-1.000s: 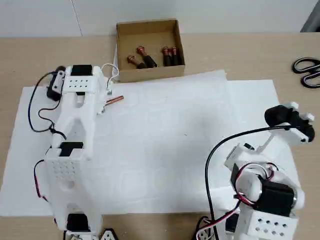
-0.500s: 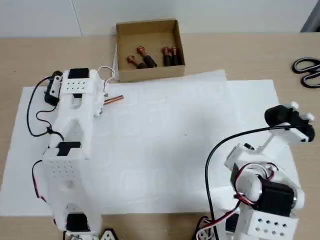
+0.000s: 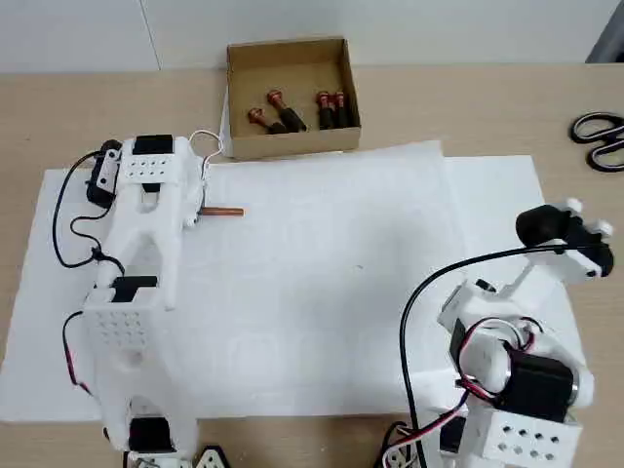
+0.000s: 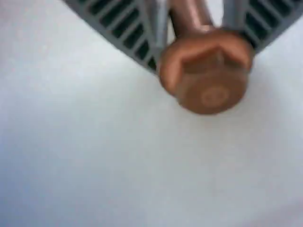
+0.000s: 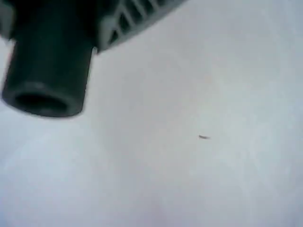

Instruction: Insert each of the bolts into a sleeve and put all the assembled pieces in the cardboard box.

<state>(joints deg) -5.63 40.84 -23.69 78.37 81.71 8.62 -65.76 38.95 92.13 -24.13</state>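
Nearest me, my right end effector [image 5: 57, 23] is clenched on a short black plastic sleeve [image 5: 45, 75], its open mouth hanging over the white foam sheet [image 3: 341, 292] on the light wooden desk [image 3: 97, 107]. Further out, my left end effector [image 4: 194, 16] grips a copper-coloured metal bolt [image 4: 204, 78] by its shank, level above the sheet. These 2 are not yet joined. Farthest, the open brown cardboard box [image 3: 289, 49] already holds what I judge are 5 assembled pieces [image 3: 283, 112]; this pair looks like the last.

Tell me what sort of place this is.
Probably a robotics lab workbench: the left arm and right arm stand on a wooden table, over a white foam sheet, with a cardboard box of assembled bolts and scissors nearby.
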